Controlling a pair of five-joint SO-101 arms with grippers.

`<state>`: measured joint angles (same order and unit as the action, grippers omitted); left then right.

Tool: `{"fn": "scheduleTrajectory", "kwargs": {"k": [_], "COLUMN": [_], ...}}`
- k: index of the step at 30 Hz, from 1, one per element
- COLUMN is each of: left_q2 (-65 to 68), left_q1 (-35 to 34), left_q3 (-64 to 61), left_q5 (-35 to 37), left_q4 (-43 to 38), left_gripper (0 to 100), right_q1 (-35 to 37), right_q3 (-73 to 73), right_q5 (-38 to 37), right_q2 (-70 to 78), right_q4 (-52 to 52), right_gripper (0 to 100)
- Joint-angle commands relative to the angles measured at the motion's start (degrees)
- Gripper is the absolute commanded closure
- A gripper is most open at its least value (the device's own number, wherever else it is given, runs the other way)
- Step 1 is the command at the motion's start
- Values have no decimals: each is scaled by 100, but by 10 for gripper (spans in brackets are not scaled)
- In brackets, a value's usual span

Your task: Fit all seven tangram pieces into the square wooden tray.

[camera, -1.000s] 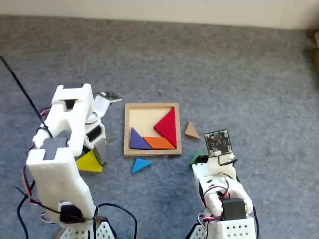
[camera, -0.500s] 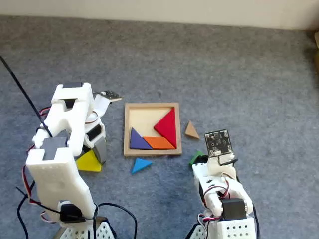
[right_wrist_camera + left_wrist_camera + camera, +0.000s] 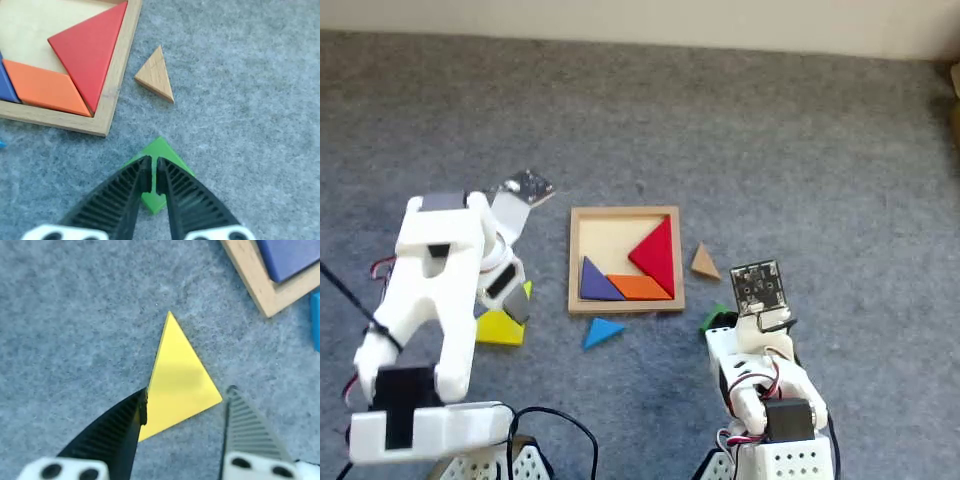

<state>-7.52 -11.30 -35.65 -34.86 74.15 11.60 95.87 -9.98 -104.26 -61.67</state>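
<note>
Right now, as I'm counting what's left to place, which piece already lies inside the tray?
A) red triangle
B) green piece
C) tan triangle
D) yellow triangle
A: the red triangle lies inside the tray beside the orange piece, while the yellow triangle, green piece and tan triangle lie outside it.
</note>
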Motion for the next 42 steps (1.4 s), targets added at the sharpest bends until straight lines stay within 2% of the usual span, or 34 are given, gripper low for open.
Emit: {"fn": "scheduleTrajectory", "kwargs": {"k": [1, 5, 10, 18, 23, 33, 38, 42], "left_q2": [-444, -312, 277, 523, 558, 505, 374, -224], "left_q1": [-163, -338, -514, -585, -593, -593, -620, -585], "left_q3": [-479, -576, -558, -444, -664, -734, -681, -875], "left_q5": [26, 18, -765, -897, -1591, -1582, -1020, -976], "left_q4": [-510, -897, -967, -1002, -1292, -1451, -1424, -1415], "left_gripper": [671, 664, 667, 667, 714, 726, 726, 727], "right_q1": [-48, -48, -48, -48, -48, -48, -48, -48], "right_q3": [866, 866, 866, 866, 866, 866, 866, 866], "right_q5": [-35, -35, -35, -35, -26, -26, -26, -26], "right_q2": [-31, -31, -31, -31, -31, -31, -31, -31], "right_q4": [-48, -48, -48, -48, -48, -48, -48, -48], "right_gripper": [969, 969, 969, 969, 969, 969, 969, 969]}}
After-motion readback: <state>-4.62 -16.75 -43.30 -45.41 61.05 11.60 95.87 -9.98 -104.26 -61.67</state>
